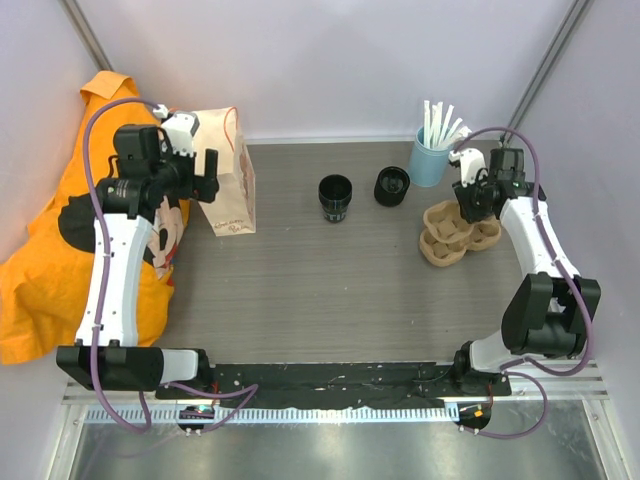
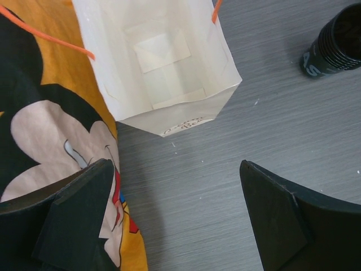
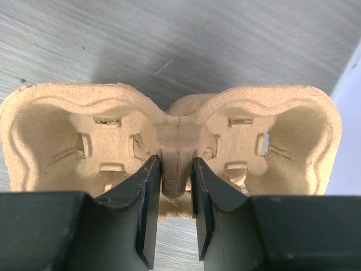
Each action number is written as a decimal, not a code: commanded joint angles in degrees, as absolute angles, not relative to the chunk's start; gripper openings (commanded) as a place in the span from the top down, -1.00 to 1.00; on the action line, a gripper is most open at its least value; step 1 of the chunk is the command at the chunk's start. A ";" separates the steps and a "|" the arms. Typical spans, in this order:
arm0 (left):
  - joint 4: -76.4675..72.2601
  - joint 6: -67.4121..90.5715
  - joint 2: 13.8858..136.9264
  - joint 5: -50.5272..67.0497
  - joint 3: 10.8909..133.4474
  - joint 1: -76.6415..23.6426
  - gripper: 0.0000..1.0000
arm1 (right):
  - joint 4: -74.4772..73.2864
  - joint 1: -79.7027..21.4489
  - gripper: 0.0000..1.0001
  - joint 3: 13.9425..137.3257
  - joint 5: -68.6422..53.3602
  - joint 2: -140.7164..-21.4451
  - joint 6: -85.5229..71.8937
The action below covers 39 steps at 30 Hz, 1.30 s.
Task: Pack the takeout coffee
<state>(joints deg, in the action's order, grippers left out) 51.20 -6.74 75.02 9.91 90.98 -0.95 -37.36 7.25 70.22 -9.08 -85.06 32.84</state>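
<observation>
Top view: one paper bag (image 1: 228, 175) stood upright at the left of the worktop (image 1: 320, 300), mouth up, presumably so it could receive the load. The takeout coffee was two black cups, both unpacked: the nearer cup (image 1: 335, 197) stood near the bag on its right, and the farther cup (image 1: 391, 186) lay beyond that. One blue cup of straws (image 1: 428, 160) and two pulp trays (image 1: 450, 240) sat well apart from the bag at the far right, and one orange cloth (image 1: 60, 260) lay on the bag's other side. Left wrist view: the left gripper (image 2: 175, 220) hung spread wide and empty just short of the bag's open mouth, apparently placed to steady the bag. One cup showed beyond the bag. Right wrist view: the right gripper (image 3: 176, 192) pinched one tray's central ridge between two wells, judged the firmest handhold for lifting it.
</observation>
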 commanded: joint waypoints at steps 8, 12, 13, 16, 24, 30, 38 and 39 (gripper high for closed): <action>55.02 -7.39 74.71 -2.00 103.62 -0.44 -0.99 | -43.42 7.47 0.36 82.43 -15.64 -77.61 31.82; 53.80 -6.86 74.97 -5.19 102.57 -0.44 -0.99 | -45.61 7.56 0.36 85.60 -18.54 -77.17 31.38; 53.62 -6.77 75.06 -5.27 101.87 -0.44 -0.99 | -45.88 7.56 0.35 86.13 -19.76 -77.17 31.29; 52.12 -6.42 75.93 -5.80 99.32 -0.44 -0.99 | -46.84 7.47 0.36 88.67 -21.18 -77.17 30.94; 49.13 -5.27 82.16 -8.88 99.57 -0.26 -0.99 | -49.65 7.47 0.36 96.23 -25.13 -77.96 30.06; 48.60 -3.52 86.22 -6.77 102.21 2.46 -0.90 | -51.41 7.47 0.36 100.81 -27.94 -78.22 29.09; 43.69 -0.44 87.72 -0.35 101.43 5.45 -0.84 | -52.82 7.47 0.36 104.94 -30.32 -78.66 28.65; 43.33 -0.44 87.45 2.61 101.25 5.54 -0.84 | -53.00 7.38 0.36 105.29 -30.41 -78.84 28.57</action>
<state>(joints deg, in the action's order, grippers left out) 48.56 -2.48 88.12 -3.81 99.96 4.54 -52.62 7.25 101.89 -28.03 -79.00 29.67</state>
